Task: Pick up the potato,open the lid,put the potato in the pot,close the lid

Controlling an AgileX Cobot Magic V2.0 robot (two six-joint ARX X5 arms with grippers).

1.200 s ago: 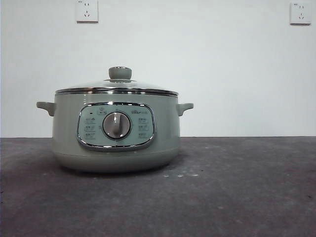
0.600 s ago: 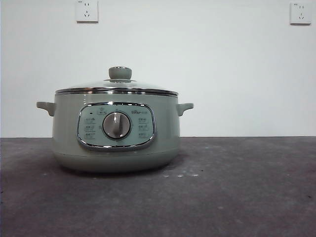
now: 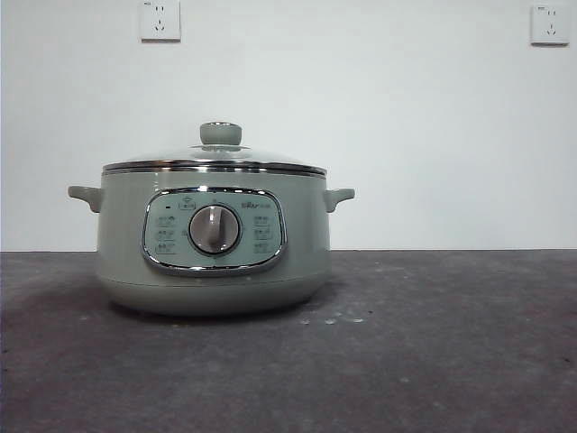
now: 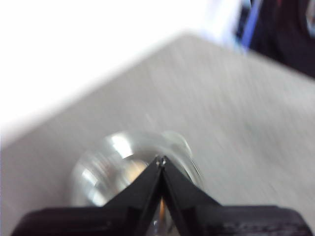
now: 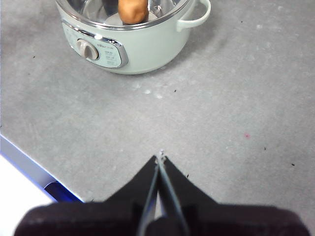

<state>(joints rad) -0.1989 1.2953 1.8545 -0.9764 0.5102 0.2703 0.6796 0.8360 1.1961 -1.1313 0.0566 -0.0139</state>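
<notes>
The pale green pot (image 3: 213,244) stands on the dark table left of centre, its control panel and silver dial (image 3: 215,229) facing the front view. The glass lid (image 3: 215,161) sits shut on it, with its green knob (image 3: 220,133) on top. In the right wrist view the orange-brown potato (image 5: 133,10) shows inside the pot (image 5: 133,49) through the lid (image 5: 162,11). My right gripper (image 5: 161,157) is shut and empty over bare table, well away from the pot. My left gripper (image 4: 161,160) is shut and empty, high above the blurred lid (image 4: 106,169). Neither arm shows in the front view.
The grey table (image 3: 433,343) stretches to the right of the pot. A white wall with two sockets (image 3: 160,20) stands behind. The table's edge with a blue strip (image 5: 29,162) lies beside my right gripper.
</notes>
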